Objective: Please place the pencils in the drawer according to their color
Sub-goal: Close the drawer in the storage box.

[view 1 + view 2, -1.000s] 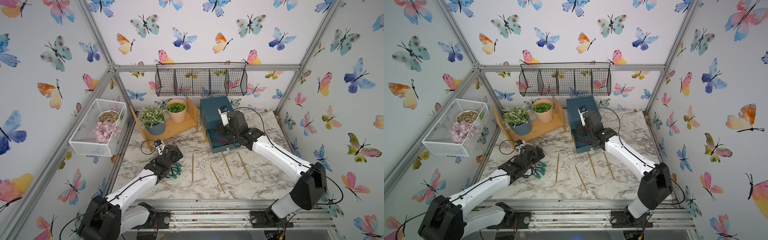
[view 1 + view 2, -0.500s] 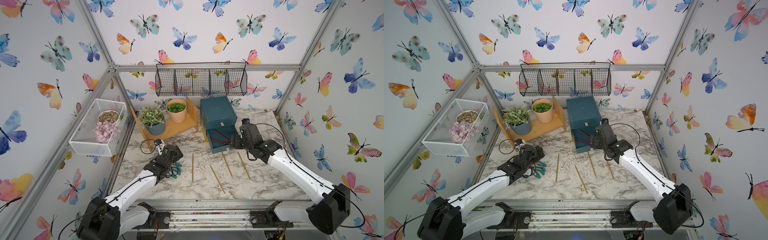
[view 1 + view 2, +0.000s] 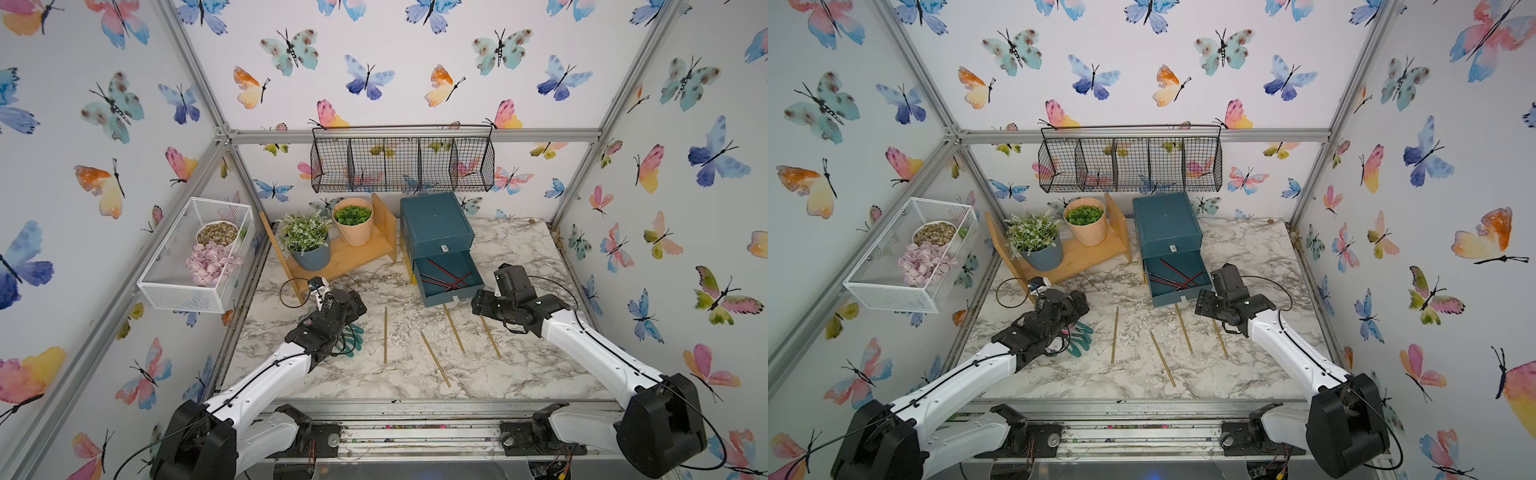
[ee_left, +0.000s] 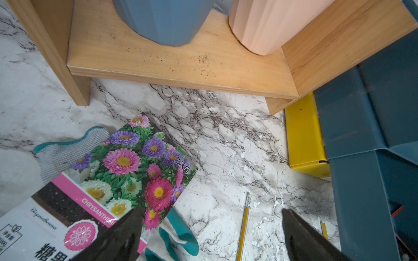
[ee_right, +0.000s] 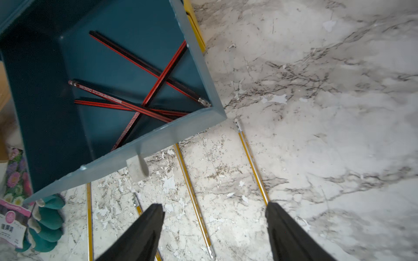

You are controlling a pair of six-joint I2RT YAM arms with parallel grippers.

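Lying below spread R jaws, gold pencil (image 5: 193, 198), untouched

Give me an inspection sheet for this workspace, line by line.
Surface: marble tabletop, scuffed with white flecks.
Job's things: four gold pencils loose on tabletop; red-black pencils crossed inside open lower drawer of chest.
Clutter: glove and seed packet lying on tabletop.
Grippers: left gripper open, empty; right gripper open, empty.
Cables: black cable loop beside shelf.
Surroundings: potted plants on shelf, wire basket, white basket, butterfly walls.
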